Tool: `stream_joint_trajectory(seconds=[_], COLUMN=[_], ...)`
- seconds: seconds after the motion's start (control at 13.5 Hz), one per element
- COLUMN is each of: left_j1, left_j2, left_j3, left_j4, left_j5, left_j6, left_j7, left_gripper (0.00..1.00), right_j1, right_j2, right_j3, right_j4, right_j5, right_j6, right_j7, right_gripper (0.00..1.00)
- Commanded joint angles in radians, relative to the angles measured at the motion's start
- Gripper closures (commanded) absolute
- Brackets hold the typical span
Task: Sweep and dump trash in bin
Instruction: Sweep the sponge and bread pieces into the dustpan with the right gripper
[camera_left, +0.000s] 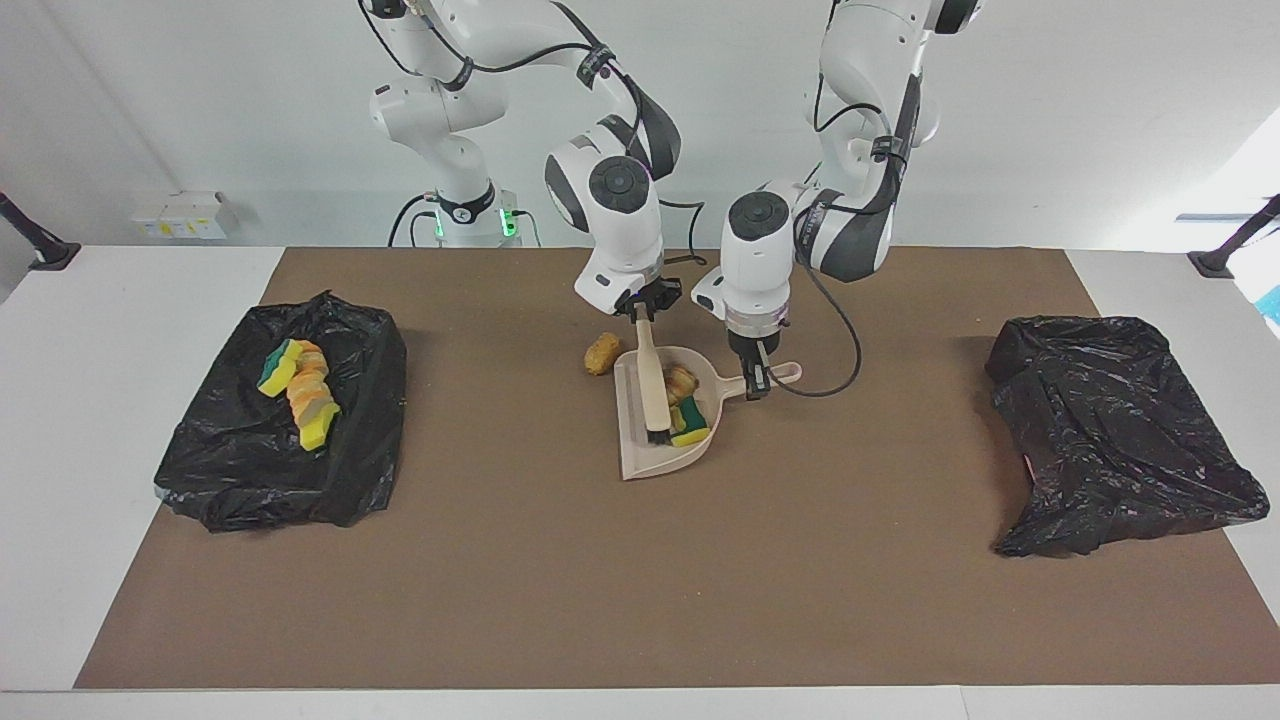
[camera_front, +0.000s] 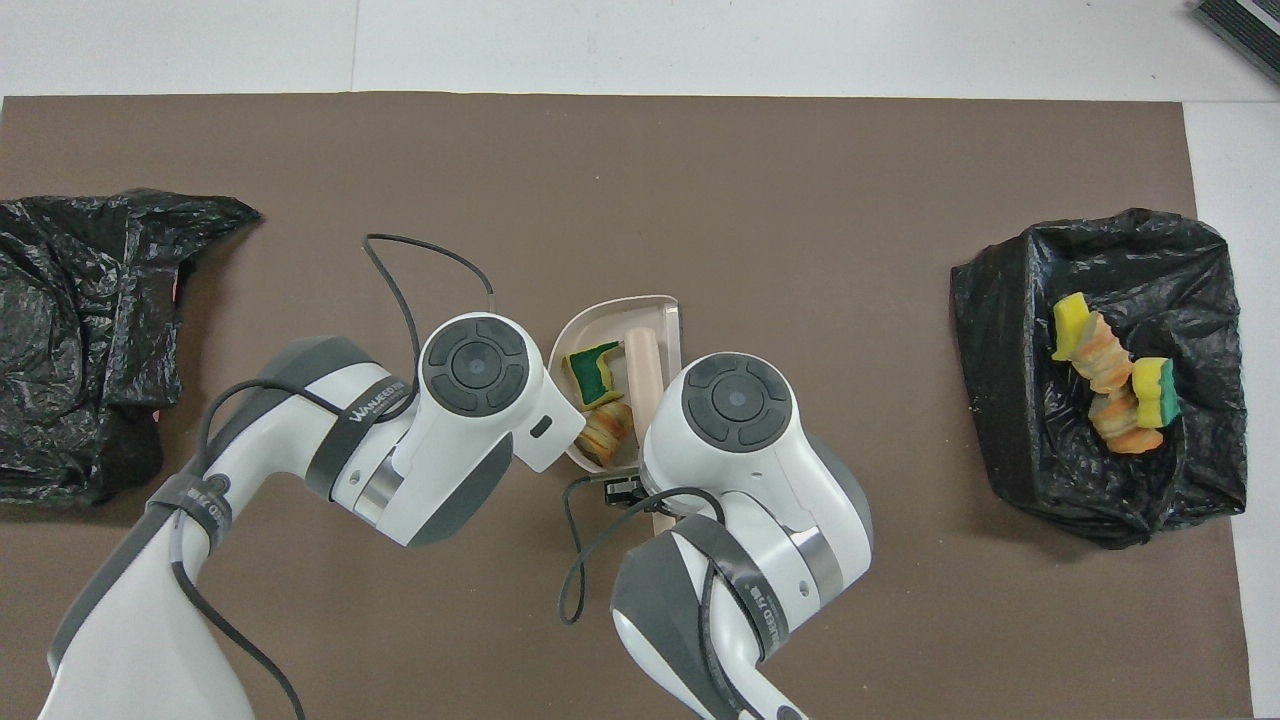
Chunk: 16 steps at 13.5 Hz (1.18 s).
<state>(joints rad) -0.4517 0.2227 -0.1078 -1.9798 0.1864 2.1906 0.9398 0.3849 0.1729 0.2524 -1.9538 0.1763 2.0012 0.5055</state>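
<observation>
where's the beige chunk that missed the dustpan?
In the facing view the beige chunk lies on the brown mat just outside the dustpan, toward the right arm's end and slightly nearer the robots. The overhead view hides it under the right arm.
</observation>
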Motion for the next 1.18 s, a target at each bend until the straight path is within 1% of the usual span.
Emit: stream_joint_trajectory(seconds=[0.0,0.15,0.22,0.37,0.52,0.67,0.74,0.89,1.04,1.11], left_j1=[0.060,0.079,0.077,0.064,0.030,-0.004,-0.016,-0.056,-0.097,-0.101], left_j2=[-0.046,-0.063,-0.075,-0.095,-0.137,-0.161,-0.169,-0.200,-0.224,-0.230], left_j3=[0.000,0.000,0.002,0.000,0.000,0.000,0.000,0.002,0.002,0.002], left_j4=[-0.033,-0.037,-0.042,-0.066,-0.138,-0.172,-0.188,-0.234,-0.263,-0.274], left_j5=[-0.034,-0.050,-0.050,-0.050,-0.051,-0.050,-0.050,-0.050,-0.051,-0.050], left_j6=[-0.009,-0.032,-0.078,-0.094,-0.065,-0.061,-0.061,-0.036,-0.023,-0.017], left_j7=[0.123,0.187,0.227,0.223,0.203,0.151,0.131,0.045,-0.077,-0.129], left_gripper=[1.00,1.00,1.00,1.00,1.00,1.00,1.00,1.00,1.00,1.00], right_j1=[-0.021,-0.056,-0.078,-0.112,-0.135,-0.158,-0.147,-0.124,-0.095,-0.063], right_j2=[-0.076,-0.131,-0.160,-0.205,-0.254,-0.308,-0.311,-0.296,-0.253,-0.225], right_j3=[-0.001,-0.001,-0.001,-0.002,-0.002,-0.002,-0.002,0.001,0.002,0.002], right_j4=[-0.020,-0.051,-0.066,-0.099,-0.187,-0.282,-0.307,-0.338,-0.336,-0.332], right_j5=[0.023,0.023,0.023,0.023,0.023,0.023,0.022,0.022,0.022,0.023], right_j6=[-0.056,-0.120,-0.148,-0.225,-0.213,-0.174,-0.159,-0.077,-0.035,0.000], right_j7=[0.040,0.044,0.047,0.077,0.091,0.067,0.070,0.088,0.090,0.081], right_gripper=[1.00,1.00,1.00,1.00,1.00,1.00,1.00,1.00,1.00,1.00])
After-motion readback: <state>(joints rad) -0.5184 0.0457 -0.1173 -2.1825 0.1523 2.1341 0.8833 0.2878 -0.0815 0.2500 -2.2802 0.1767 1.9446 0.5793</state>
